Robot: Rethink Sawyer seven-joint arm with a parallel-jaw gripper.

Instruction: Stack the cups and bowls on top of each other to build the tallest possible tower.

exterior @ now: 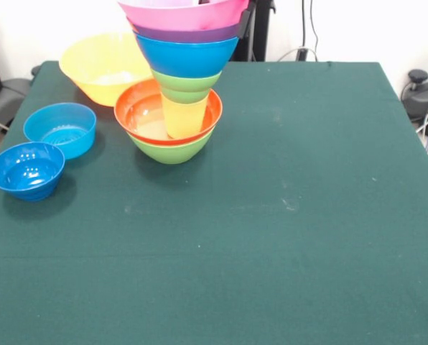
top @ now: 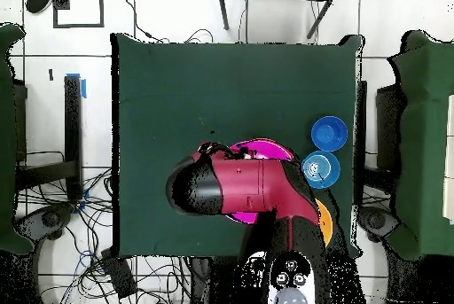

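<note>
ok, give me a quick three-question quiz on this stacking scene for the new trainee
1. What tops the tower? A) pink bowl B) yellow cup C) orange bowl
2. True or false: the yellow cup lies on its side.
3. How many bowls stand on the table apart from the tower?

Key
1. A
2. False: the yellow cup stands upright in the red-orange bowl.
3. Three: yellow bowl, light-blue bowl, dark-blue bowl.

arm (top: 244,188): red and black, bent across the table from its base
gripper: hidden beneath the arm, state unclear
</note>
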